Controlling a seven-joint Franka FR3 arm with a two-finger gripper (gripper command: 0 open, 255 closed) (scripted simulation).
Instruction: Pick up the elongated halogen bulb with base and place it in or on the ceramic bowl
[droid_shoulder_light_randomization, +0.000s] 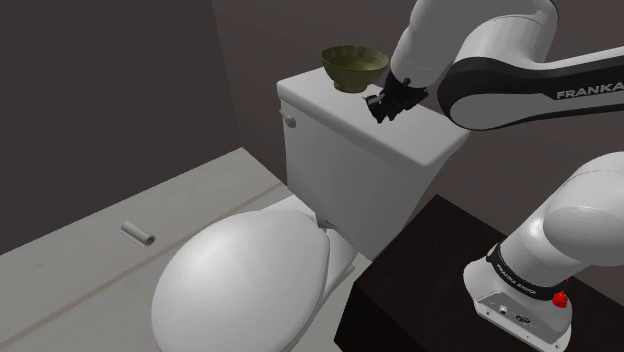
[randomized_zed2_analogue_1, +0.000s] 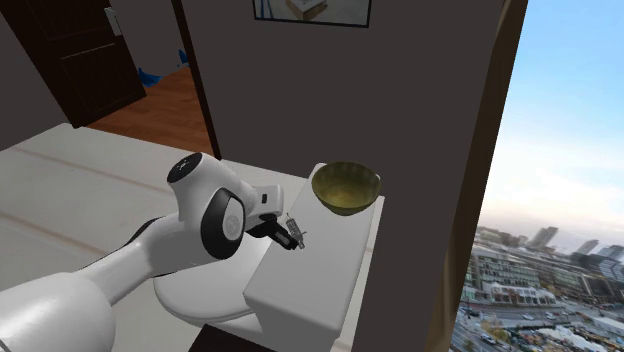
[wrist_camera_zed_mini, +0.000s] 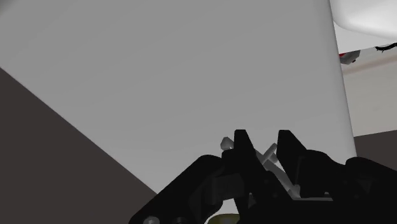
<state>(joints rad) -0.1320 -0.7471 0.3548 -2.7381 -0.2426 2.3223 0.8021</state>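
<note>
- Halogen bulb (wrist_camera_zed_mini: 268, 154): a pale, slim, elongated piece lying crosswise between the two black fingers low in the wrist frame. In the second exterior view it shows as a small grey sliver (randomized_zed2_analogue_1: 297, 231) at the fingertips, just left of centre.
- Gripper (droid_shoulder_light_randomization: 386, 106): narrowed onto the bulb, with a finger pressing on either side. It hangs over the toilet tank lid (droid_shoulder_light_randomization: 400, 140) in the upper middle of the shoulder frame. I cannot tell whether the bulb is clear of the lid or only just above it.
- Bowl (droid_shoulder_light_randomization: 352, 78): olive-green, upright and empty. It stands on the far end of the tank lid, just to the upper left of the gripper in the shoulder frame and to its upper right in the second exterior frame (randomized_zed2_analogue_1: 345, 195).
- Step in hand: judged to be the carry, since the grasp looks made and the bulb is not yet in the bowl.
- Next move: a short rise to clear the rim, a small shift until the bulb hangs over the bowl's hollow, then a lowering and a gentle parting of the fingers. The bulb is long, so it is best released low to keep it from tipping out.
</note>
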